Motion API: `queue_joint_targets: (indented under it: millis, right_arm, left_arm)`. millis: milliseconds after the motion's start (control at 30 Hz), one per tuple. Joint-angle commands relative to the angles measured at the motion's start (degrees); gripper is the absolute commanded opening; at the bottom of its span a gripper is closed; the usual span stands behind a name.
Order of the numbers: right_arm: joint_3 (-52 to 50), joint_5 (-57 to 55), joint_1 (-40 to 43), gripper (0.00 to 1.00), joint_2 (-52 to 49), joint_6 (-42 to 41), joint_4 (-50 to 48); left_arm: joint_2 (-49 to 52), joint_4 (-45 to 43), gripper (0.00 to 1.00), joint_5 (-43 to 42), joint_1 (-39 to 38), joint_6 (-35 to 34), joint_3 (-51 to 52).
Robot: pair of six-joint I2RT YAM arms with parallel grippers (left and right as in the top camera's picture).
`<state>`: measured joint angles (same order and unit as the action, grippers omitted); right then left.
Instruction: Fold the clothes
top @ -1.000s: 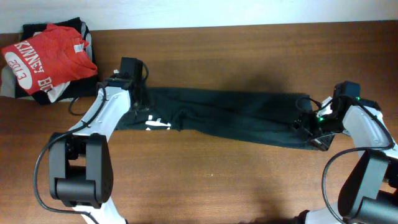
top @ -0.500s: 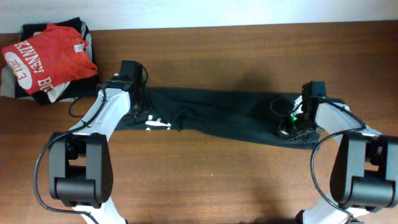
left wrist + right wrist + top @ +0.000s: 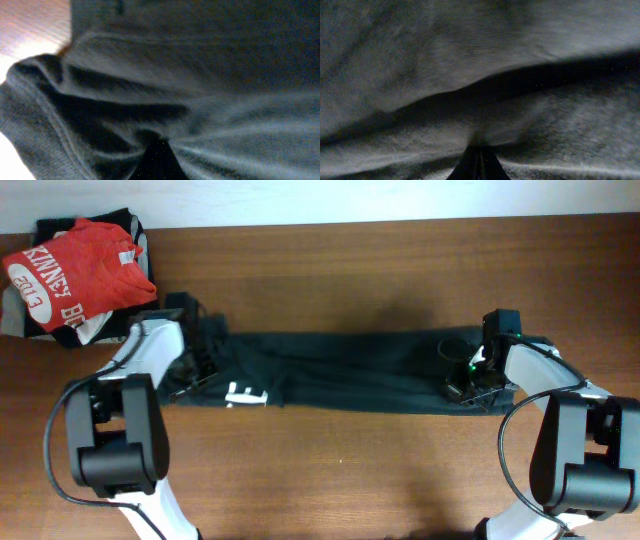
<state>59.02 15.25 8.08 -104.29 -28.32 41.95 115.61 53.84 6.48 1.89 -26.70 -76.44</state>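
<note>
The clothes (image 3: 350,370) are a black T-shirt lying as a long narrow band across the table, with a bit of white lettering (image 3: 245,393) near its left end. My left gripper (image 3: 192,375) is shut on the band's left end. In the left wrist view the dark fabric (image 3: 200,75) bunches into folds that run down into the gripper (image 3: 157,165). My right gripper (image 3: 463,390) is shut on the right end. In the right wrist view the cloth (image 3: 470,50) fills the frame and is pinched at the closed gripper (image 3: 479,162).
A red T-shirt (image 3: 80,270) with white lettering lies on a dark pile at the table's back left corner. The brown wooden table (image 3: 350,470) shows in front of the band, and its back edge meets a white wall.
Both grippers have shut on the shirt's ends. The right one moved in from the right. The left arm then pulled leftwards, stretching the band straight and shifting the white lettering left.
</note>
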Motion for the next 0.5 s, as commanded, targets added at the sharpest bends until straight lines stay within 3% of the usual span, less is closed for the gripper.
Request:
queue_joint_targets:
  millis: [0,167,333,367,467]
  right_arm:
    - [-1.3,-8.5,0.2,0.04,-2.8,-3.7,1.7]
    - [-1.3,-12.5,0.2,0.04,0.0,-7.7,5.0]
    - [0.3,-23.3,0.6,0.04,11.3,-8.8,6.6]
    - [1.6,-22.0,1.0,0.08,13.1,-6.4,5.0]
    - [4.9,-9.4,1.0,0.38,13.7,2.5,4.1]
  left_arm:
    - [2.6,6.8,0.01,1.4,6.7,-4.2,1.6]
    - [-3.2,12.3,0.01,1.3,8.8,-5.0,1.6]
    - [-21.0,13.3,0.01,1.2,8.8,-6.3,1.6]
    - [-25.5,12.0,0.01,0.3,8.8,-6.3,1.6]
    - [-30.7,9.7,0.11,-7.5,8.5,-4.9,1.6]
